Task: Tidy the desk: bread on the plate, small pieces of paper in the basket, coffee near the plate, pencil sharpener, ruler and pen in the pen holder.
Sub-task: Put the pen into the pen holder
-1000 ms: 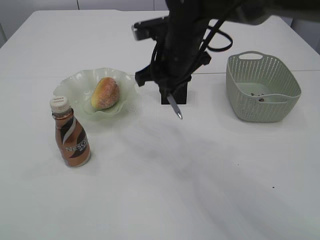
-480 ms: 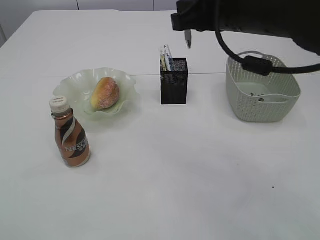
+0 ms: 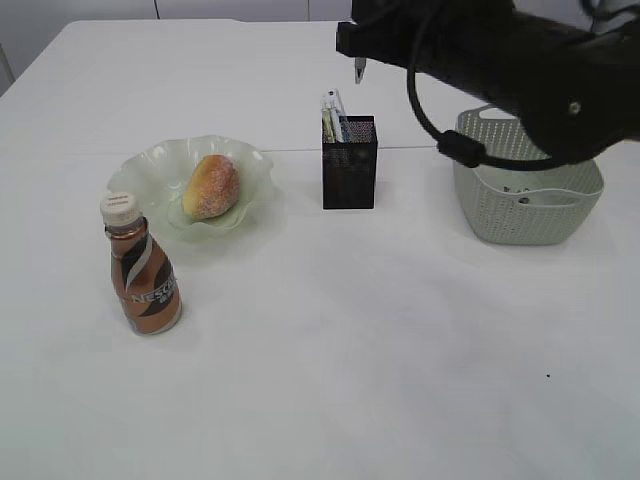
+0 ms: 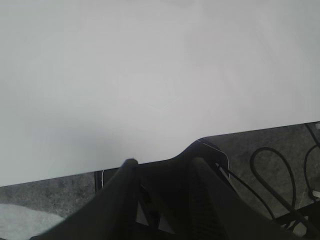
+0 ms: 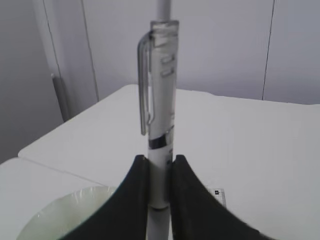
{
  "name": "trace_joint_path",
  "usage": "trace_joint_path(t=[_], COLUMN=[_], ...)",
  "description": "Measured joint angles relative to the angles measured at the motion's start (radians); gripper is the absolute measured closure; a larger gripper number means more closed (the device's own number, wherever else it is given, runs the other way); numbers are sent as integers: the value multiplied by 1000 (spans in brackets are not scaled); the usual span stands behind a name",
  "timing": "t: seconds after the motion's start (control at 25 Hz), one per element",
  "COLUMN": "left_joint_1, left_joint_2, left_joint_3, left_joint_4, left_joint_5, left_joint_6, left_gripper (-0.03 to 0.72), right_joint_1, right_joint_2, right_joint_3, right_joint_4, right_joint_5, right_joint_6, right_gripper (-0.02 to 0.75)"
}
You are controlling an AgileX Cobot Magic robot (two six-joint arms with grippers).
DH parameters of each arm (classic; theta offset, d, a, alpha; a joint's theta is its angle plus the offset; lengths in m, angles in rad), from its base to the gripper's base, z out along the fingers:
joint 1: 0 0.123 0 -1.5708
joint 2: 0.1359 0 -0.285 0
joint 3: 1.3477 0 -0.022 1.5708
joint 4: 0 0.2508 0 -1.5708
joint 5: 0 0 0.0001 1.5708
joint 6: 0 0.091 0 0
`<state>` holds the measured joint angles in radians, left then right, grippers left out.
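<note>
Right arm swung up from low in front of the holder, now high over the table. Right gripper pinching pen, tip above holder. Left gripper spread, empty, off the near edge. Likely drop-in next.

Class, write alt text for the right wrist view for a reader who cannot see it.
Two dark fingers pinch a clear pen with a clip, upright in the middle. Below lie a white table and, at lower left, a pale green plate's rim.
</note>
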<state>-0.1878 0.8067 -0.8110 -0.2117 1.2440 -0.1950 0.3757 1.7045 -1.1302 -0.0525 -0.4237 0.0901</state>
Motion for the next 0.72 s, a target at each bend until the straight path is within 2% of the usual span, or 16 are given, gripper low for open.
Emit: trace_joint_path(t=[0.2,0.28,0.44,0.72], left_joint_1=[0,0,0,0], left_joint_2=[0,0,0,0], left_joint_3=[0,0,0,0], left_joint_4=[-43,-60,-81,-83], left_joint_5=[0,0,0,0], left_joint_6=[0,-1,-1,-2], left_gripper=[435,435,435,444], right_joint_1=[-2,-4,-15,-28], right_joint_2=[149,196,276,367], right_joint_3=[-6,-28,-101,-247], right_joint_4=[193,238,246,246], right_joint_5=[-280,-323,-304,-164], right_joint_6=[-74,-90,-123,-210], right_gripper=[659,659,659,659])
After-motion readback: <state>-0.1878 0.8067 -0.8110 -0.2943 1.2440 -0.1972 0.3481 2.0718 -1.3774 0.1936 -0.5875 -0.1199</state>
